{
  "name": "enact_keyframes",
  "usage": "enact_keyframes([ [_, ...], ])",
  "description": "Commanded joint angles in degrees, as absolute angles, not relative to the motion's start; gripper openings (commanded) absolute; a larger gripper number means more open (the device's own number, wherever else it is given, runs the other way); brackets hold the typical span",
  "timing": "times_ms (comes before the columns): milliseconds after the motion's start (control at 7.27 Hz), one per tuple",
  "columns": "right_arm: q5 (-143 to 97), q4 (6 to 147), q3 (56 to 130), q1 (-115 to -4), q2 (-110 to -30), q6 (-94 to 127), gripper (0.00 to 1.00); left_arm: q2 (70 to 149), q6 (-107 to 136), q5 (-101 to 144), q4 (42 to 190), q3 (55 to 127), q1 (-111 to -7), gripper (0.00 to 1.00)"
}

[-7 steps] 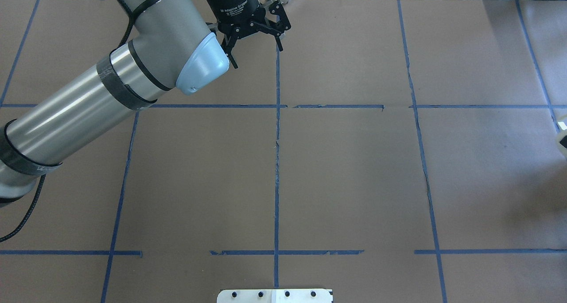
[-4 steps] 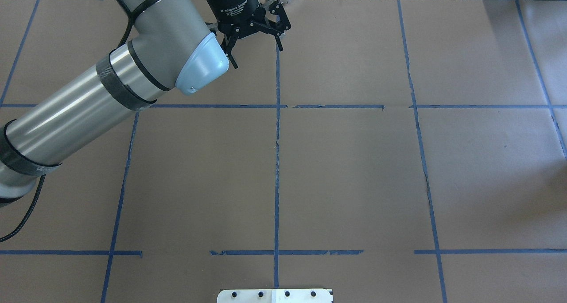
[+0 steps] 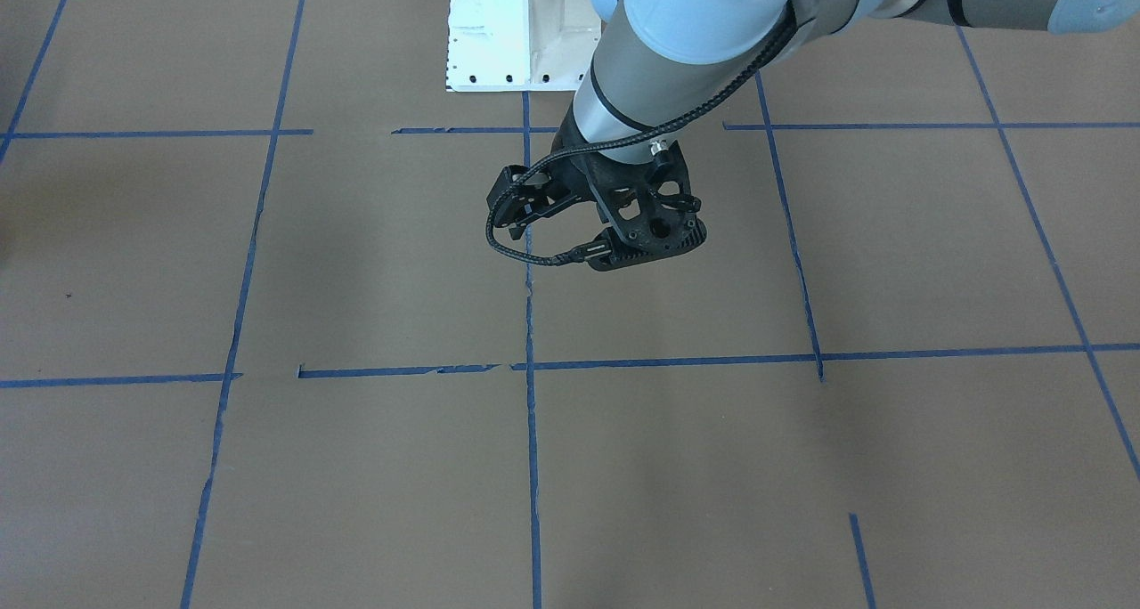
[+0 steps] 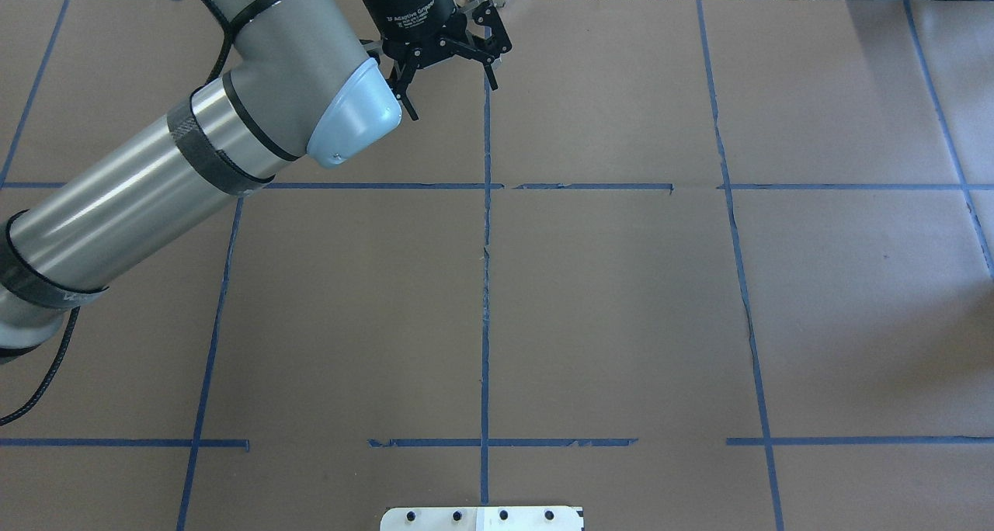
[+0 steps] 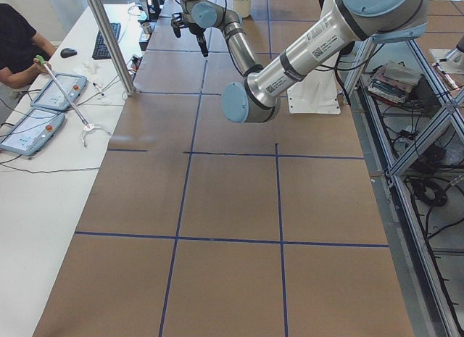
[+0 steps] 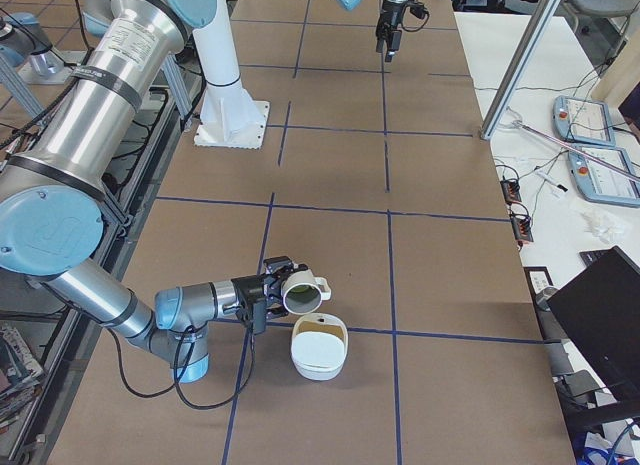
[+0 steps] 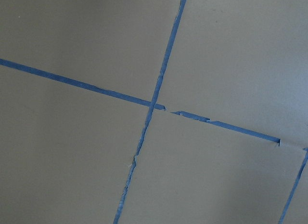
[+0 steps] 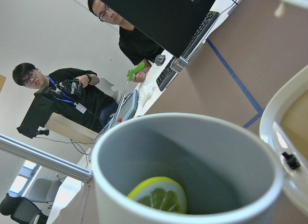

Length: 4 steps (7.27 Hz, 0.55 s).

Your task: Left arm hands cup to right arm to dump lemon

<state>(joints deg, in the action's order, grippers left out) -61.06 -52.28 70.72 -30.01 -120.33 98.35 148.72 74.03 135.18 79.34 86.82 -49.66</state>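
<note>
Lemon slice (image 8: 158, 195) inside tilted cup (image 8: 207, 147)

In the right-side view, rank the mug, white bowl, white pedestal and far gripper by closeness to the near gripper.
1. cup, at the right gripper itself.
2. white bowl, just beside.
3. white pedestal, up the table.
4. left gripper, far end.

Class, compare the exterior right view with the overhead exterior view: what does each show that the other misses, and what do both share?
Only exterior right: the right arm, with the right gripper at the cup, which is tipped on its side near a white bowl. Only overhead: the left gripper clearly open and empty, with white lettering on its body. Both: the left arm reaching over the brown table with blue tape lines.
</note>
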Motion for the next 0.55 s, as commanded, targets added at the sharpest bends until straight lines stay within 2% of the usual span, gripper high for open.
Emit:
enact_keyframes([
  [0, -63.87, -52.82, 70.58, -34.07, -118.57, 107.51, 0.04, 148.71, 74.00, 135.09, 79.37, 86.84, -49.75, 1.00],
  [413, -68.91, -52.82, 69.79, -41.12, -116.19, 121.42, 0.04, 148.62, 74.00, 135.09, 79.37, 86.84, -49.66, 1.00],
])
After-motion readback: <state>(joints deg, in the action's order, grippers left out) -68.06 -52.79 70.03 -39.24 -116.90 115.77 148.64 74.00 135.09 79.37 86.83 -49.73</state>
